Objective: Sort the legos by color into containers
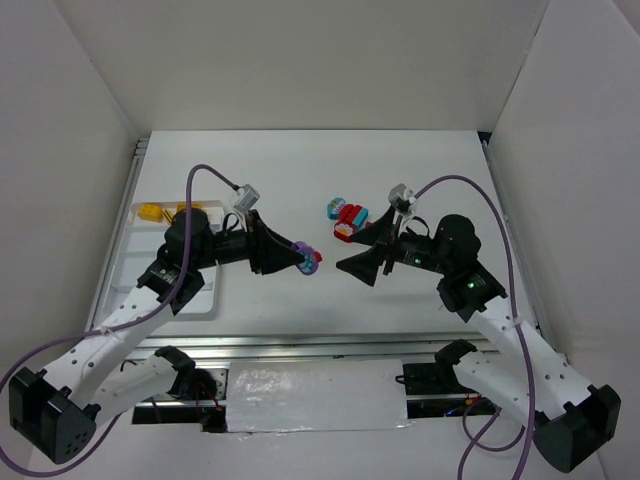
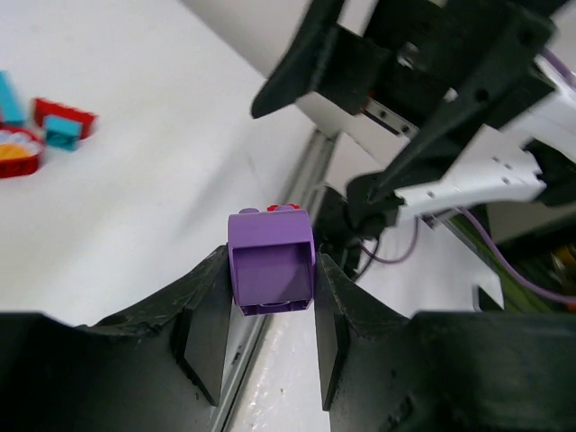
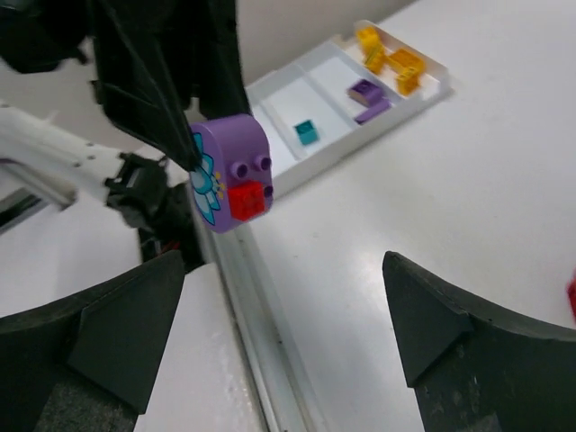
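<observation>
My left gripper (image 1: 300, 258) is shut on a purple rounded brick (image 1: 310, 261) with a printed top and holds it above the table; in the left wrist view the brick (image 2: 270, 247) sits between my fingertips. A small red brick (image 3: 246, 199) is stuck on its studs. My right gripper (image 1: 355, 272) is open and empty, facing the held brick (image 3: 225, 162) from the right, a short gap away. Red and teal bricks (image 1: 345, 215) lie in a small pile behind the grippers. The white tray (image 3: 297, 90) holds yellow bricks (image 3: 387, 58), purple bricks (image 3: 367, 97) and one teal brick (image 3: 306, 132) in separate rows.
The tray (image 1: 210, 295) lies at the left, partly hidden under my left arm, with yellow bricks (image 1: 150, 213) at its far end. A metal rail (image 1: 300, 345) runs along the table's near edge. White walls stand on three sides.
</observation>
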{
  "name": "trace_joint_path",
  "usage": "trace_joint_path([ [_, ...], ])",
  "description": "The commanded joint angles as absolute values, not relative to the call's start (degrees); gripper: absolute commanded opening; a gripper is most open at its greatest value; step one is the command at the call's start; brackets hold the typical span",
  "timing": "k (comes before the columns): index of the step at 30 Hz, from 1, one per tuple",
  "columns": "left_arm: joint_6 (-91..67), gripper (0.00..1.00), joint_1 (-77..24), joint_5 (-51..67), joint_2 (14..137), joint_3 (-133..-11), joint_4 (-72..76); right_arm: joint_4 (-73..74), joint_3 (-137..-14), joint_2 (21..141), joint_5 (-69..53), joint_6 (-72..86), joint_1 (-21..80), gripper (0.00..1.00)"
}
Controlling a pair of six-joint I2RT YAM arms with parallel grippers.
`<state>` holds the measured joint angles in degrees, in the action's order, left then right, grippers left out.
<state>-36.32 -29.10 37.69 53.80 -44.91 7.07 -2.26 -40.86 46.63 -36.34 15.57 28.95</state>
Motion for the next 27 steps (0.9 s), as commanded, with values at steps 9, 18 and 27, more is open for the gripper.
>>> trace_joint_path([
  [9,-38.1,0.00,-30.6,54.3,53.0,-41.3,25.3,-23.9,-38.8,51.2,-63.7,34.6,28.6,0.78],
  [18,-39.1,0.00,-30.8,55.3,53.1,-40.6,27.9,-16.7,-41.6,52.8,-59.8,29.5,32.9,0.65],
  [27,-38.7,0.00,-31.4,55.6,52.3,-40.9,27.1,-15.8,-43.8,54.1,-55.7,27.1,36.1,0.55],
])
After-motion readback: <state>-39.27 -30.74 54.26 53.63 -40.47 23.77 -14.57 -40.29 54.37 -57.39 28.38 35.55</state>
